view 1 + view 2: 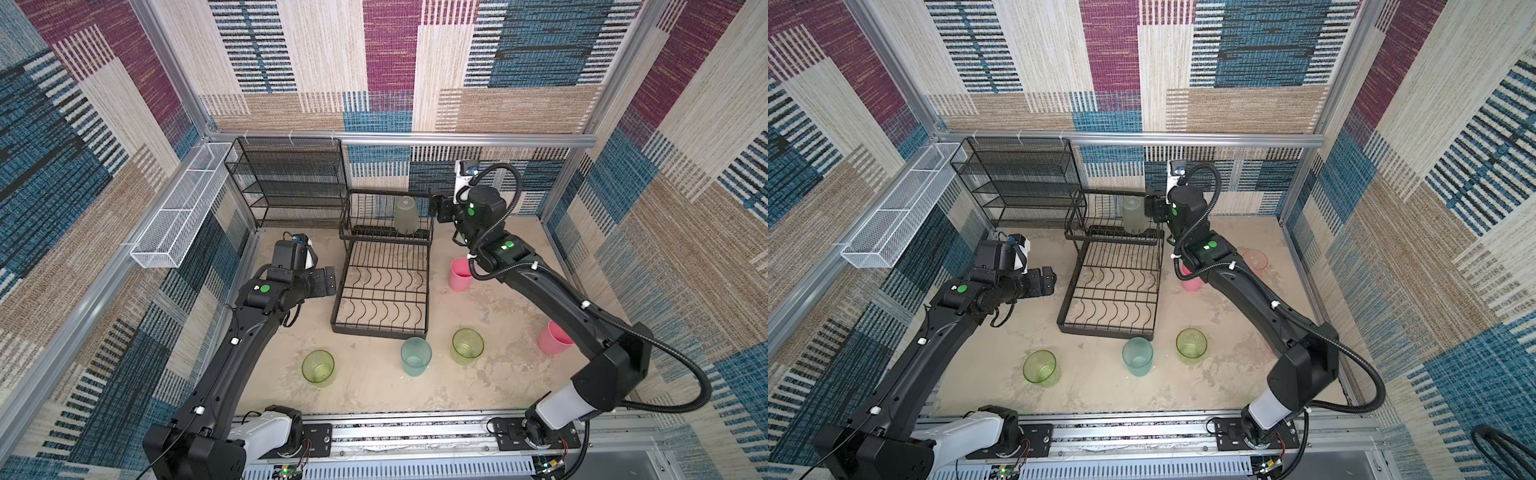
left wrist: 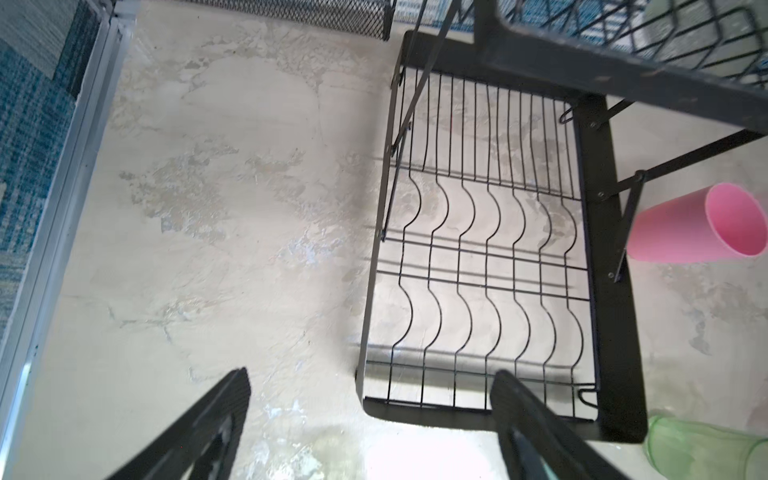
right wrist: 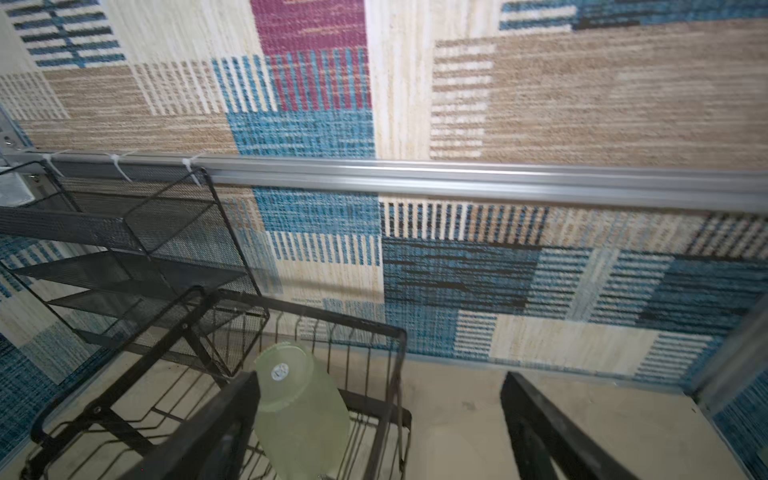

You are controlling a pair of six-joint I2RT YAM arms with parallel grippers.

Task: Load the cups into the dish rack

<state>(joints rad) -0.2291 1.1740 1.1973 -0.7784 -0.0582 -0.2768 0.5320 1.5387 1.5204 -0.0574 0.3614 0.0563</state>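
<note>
The cups look like light, thin-walled plastic, smooth enough to slip and soft enough to flex, so I would pinch each gently across its wall near the rim. A frosted green cup (image 1: 406,216) stands upside down on the raised shelf of the dish rack (image 1: 378,331), just beside my right gripper (image 1: 438,205), whose jaws are spread wide and hold nothing. That arm reaches far forward, wrist level with the shelf. My left gripper (image 1: 326,282) is equally wide and empty, elbow bent, hovering just beside the low tray. Nearer to me than both hands, on the table (image 1: 374,395), stand a green cup (image 1: 318,365), a teal cup (image 1: 415,355) and a second green cup (image 1: 467,347). A pink cup (image 1: 460,275) and another pink cup (image 1: 555,340) stand under my right arm.
</note>
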